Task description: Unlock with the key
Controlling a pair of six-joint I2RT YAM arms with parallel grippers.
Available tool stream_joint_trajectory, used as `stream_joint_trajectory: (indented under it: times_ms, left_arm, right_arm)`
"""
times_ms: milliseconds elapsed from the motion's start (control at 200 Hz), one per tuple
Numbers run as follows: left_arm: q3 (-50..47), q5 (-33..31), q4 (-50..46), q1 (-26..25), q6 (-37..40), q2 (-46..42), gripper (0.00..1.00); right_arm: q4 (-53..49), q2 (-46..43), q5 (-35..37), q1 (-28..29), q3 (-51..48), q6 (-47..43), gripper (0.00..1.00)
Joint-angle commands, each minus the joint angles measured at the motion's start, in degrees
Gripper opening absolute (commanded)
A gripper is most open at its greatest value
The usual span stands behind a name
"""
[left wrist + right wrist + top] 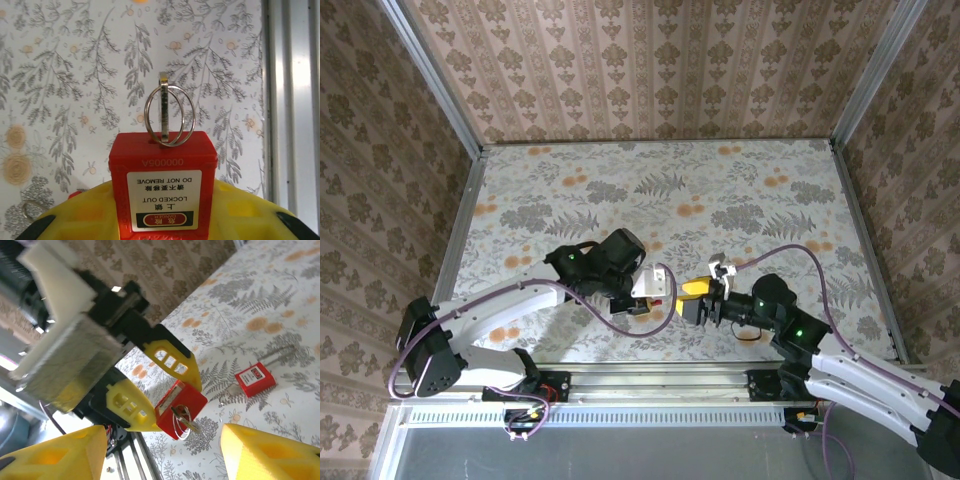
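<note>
A red padlock point(162, 172) with a white warning label is clamped between the yellow fingers point(80, 215) of my left gripper point(162, 212), which is shut on its body. The key point(163, 107) sticks out of the padlock's end face, with a wire ring looped through it. In the right wrist view the same padlock point(186, 401) and key point(186, 421) sit just ahead of my right gripper point(165, 455). Its two yellow fingertips point(55, 455) stand wide apart and touch nothing. From above, the left gripper point(658, 298) and right gripper point(690, 300) face each other near the table's front edge.
A second red padlock point(255, 379) lies flat on the floral table point(670, 190), beyond the held one. A metal rail point(292, 100) runs along the table's near edge. Patterned walls close in the back and both sides.
</note>
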Motion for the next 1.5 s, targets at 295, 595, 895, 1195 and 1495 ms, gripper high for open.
stream_joint_trajectory:
  times_ms: [295, 595, 895, 1195, 1495]
  left_arm:
    - [0.8, -2.56, 6.62, -1.89, -7.65, 2.75, 0.0]
    - [1.01, -3.02, 8.89, -2.12, -8.78, 3.27, 0.0]
    - [1.11, -2.99, 9.83, -2.43, -9.22, 3.64, 0.0]
    - [0.55, -4.1, 12.27, -3.6, -10.31, 4.21, 0.0]
    - [-4.16, -5.89, 19.27, -3.51, -13.82, 0.97, 0.39]
  right_arm:
    - [14.64, 10.63, 2.68, 0.66, -2.04, 18.23, 0.65]
    - [14.65, 14.28, 2.61, 0.8, -1.83, 19.42, 0.57]
    - [14.75, 16.31, 3.31, 0.93, -0.74, 19.79, 0.41]
    - [13.18, 16.91, 2.61, 1.01, 1.14, 20.94, 0.19]
    - [6.34, 12.47, 4.06, 0.65, 3.56, 19.39, 0.04]
